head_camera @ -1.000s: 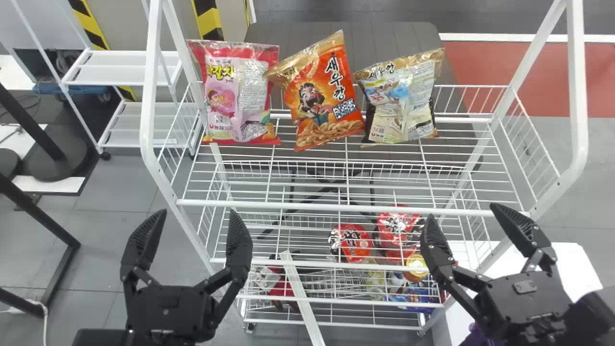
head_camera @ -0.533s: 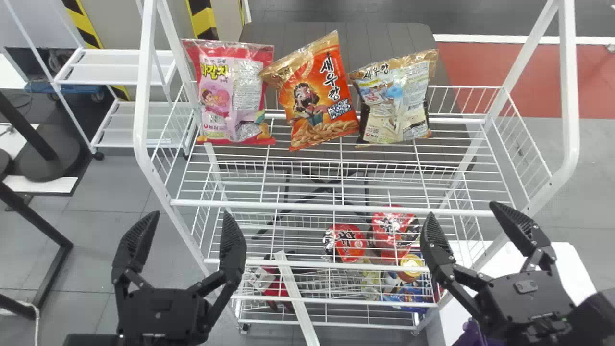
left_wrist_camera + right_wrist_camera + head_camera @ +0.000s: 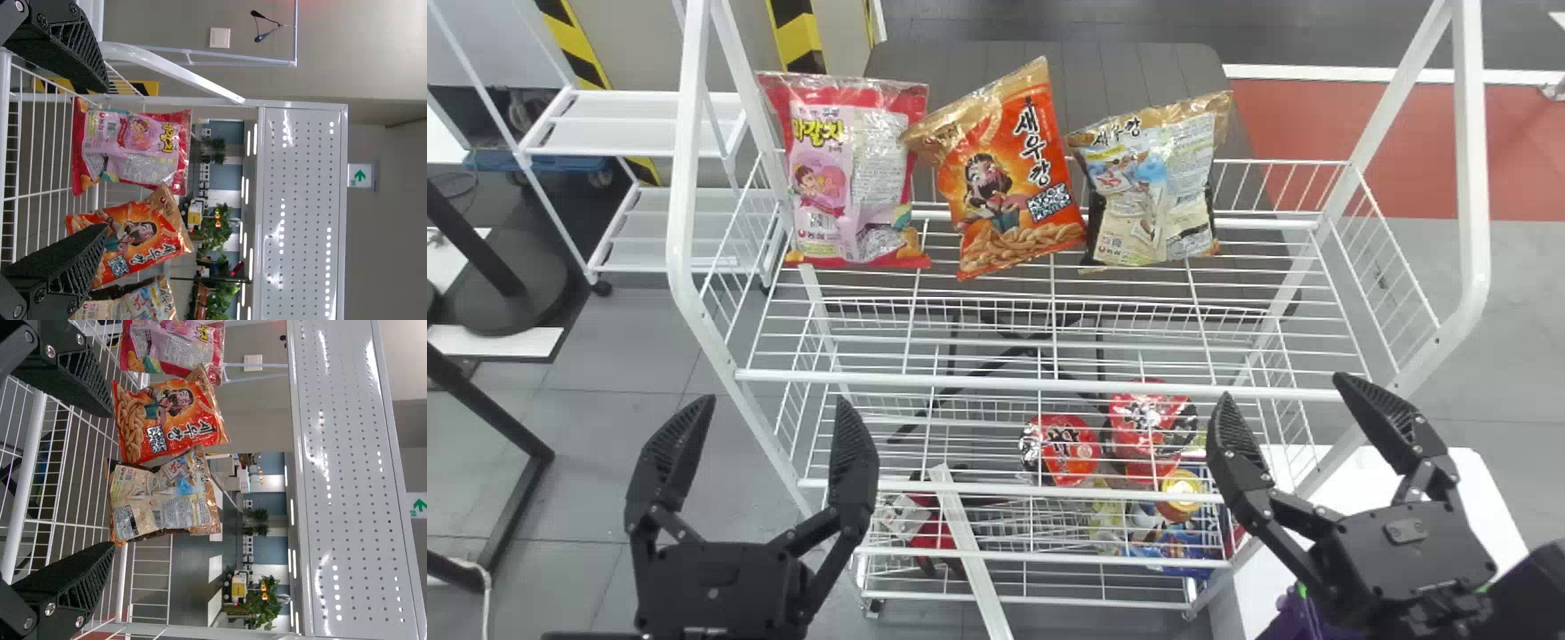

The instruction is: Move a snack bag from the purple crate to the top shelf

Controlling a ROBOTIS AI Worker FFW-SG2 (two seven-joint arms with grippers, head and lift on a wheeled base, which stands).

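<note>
Three snack bags stand at the back of the white wire top shelf (image 3: 996, 383): a pink bag (image 3: 849, 169), an orange bag (image 3: 1009, 178) and a silver-backed bag (image 3: 1152, 191). My left gripper (image 3: 776, 402) is open before the shelf's left front; my right gripper (image 3: 1285, 388) is open at its right front. Part of the purple crate (image 3: 1289, 618) shows beneath the right gripper, its contents hidden. In the left wrist view, the left gripper (image 3: 107, 159) holds nothing, with the bags beyond. The right gripper (image 3: 112, 480) is likewise without anything between its fingers.
A white table (image 3: 1485, 480) stands to the right of the rack. Lower shelves carry red packages (image 3: 1067, 449) and other goods. A white strip (image 3: 969, 551) slants across the lower front. Another white rack (image 3: 640, 133) stands back left.
The rack and its bags have shifted left in the head view. The left gripper sits slightly farther left there, while the right gripper keeps nearly the same place. More of the purple crate shows.
</note>
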